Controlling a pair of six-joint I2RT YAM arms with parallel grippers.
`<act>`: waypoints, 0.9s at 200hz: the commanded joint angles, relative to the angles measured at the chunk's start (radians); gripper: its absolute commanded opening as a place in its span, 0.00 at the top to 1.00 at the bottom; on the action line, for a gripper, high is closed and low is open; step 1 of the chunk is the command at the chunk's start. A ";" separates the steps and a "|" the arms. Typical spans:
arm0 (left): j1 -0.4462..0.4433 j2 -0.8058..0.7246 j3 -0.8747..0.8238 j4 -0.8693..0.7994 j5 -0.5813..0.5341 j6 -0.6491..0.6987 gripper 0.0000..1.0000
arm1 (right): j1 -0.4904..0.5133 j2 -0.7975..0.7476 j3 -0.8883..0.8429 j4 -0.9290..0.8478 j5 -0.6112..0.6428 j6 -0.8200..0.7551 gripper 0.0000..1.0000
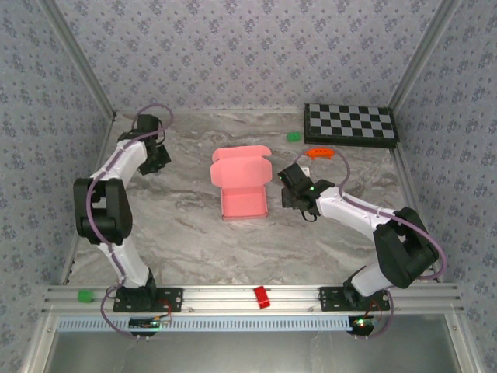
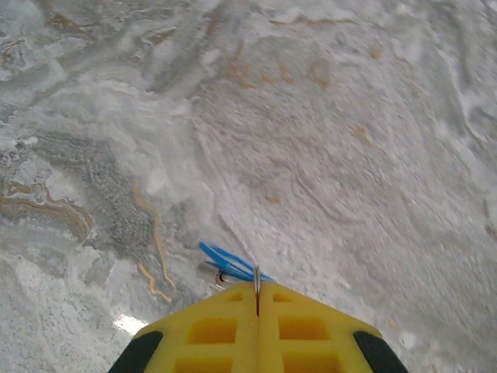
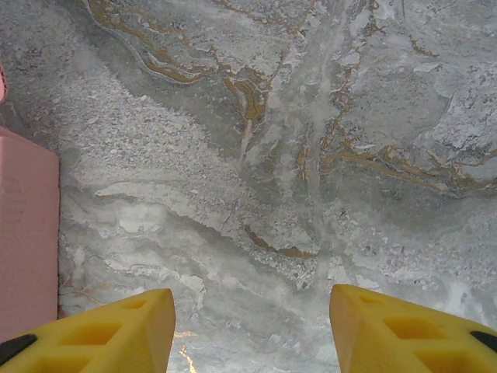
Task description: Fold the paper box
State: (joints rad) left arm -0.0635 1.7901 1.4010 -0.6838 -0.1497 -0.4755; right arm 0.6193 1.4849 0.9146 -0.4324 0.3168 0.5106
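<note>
So the paper box (image 1: 242,189) is sitting about mid-table, a touch toward the far side. It's plain pink card. The near part looks like an open tray with raised sides, and the far part has flaps with rounded corners opened out toward the back wall. It looks only part folded from up top, but I can't make out the creases well.

The right gripper (image 1: 285,183) is just beside the box's right edge, and its yellow fingers (image 3: 116,334) are spread wide apart. In the right wrist view there's only marble between them, and the pink box (image 3: 27,233) runs along the left edge by the left finger. I can't tell whether that finger touches it.

The left gripper (image 1: 158,161) is well off to the left, near the far-left corner, with its fingers pressed flat together (image 2: 257,299). Right at its tip there's a little blue loop thing (image 2: 229,260) held between the fingers. No idea what it is.

Other bits lying around:
- an orange toy (image 1: 320,153) just behind the right gripper
- a small green block (image 1: 293,137) behind that
- a checkerboard (image 1: 349,124) in the far-right corner
- a red block (image 1: 262,297) on the front rail
- another green piece (image 1: 85,295) at the rail's left end
</note>
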 commanded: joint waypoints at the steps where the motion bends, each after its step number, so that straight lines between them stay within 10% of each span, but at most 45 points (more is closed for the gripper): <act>1: -0.034 -0.080 -0.041 0.010 0.006 0.083 1.00 | -0.011 -0.003 -0.008 -0.020 -0.002 0.023 0.43; 180: -0.340 -0.322 -0.203 0.077 0.487 0.131 1.00 | -0.027 0.117 -0.040 0.133 -0.173 0.026 0.47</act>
State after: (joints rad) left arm -0.3531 1.4540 1.2011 -0.6586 0.2428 -0.3264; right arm 0.5850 1.5837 0.8551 -0.3210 0.1677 0.5346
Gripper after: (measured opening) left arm 0.046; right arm 0.535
